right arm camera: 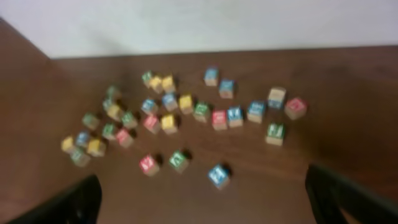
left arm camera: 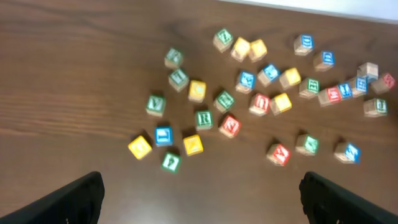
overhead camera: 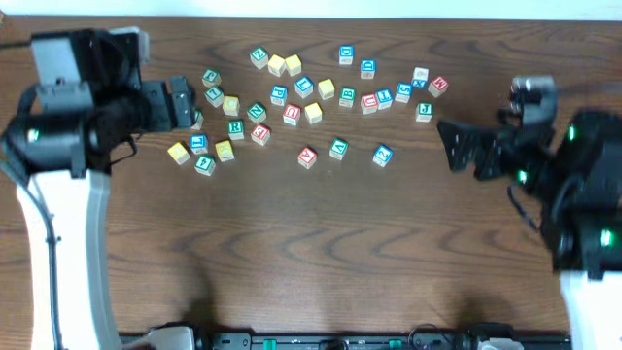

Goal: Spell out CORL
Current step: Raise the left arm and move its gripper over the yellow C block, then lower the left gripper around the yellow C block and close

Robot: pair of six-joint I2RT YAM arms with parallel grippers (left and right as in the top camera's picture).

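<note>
CORL is unspelled: its letters lie loose in the scatter at upper left of the overhead frame. Our left gripper hovers there, spread wide, empty. Just below it sit a yellow-topped cube, the blue L cube and the green R cube (which yellow tops hide C and O we cannot tell). Far right, our right gripper gapes empty too. Wide jaws dropping into this crowd could knock neighbours or pinch two cubes.

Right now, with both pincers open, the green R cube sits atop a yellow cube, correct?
No: with the left pincer and right pincer open, the green R cube sits directly on the table, as the left wrist view shows.
</note>
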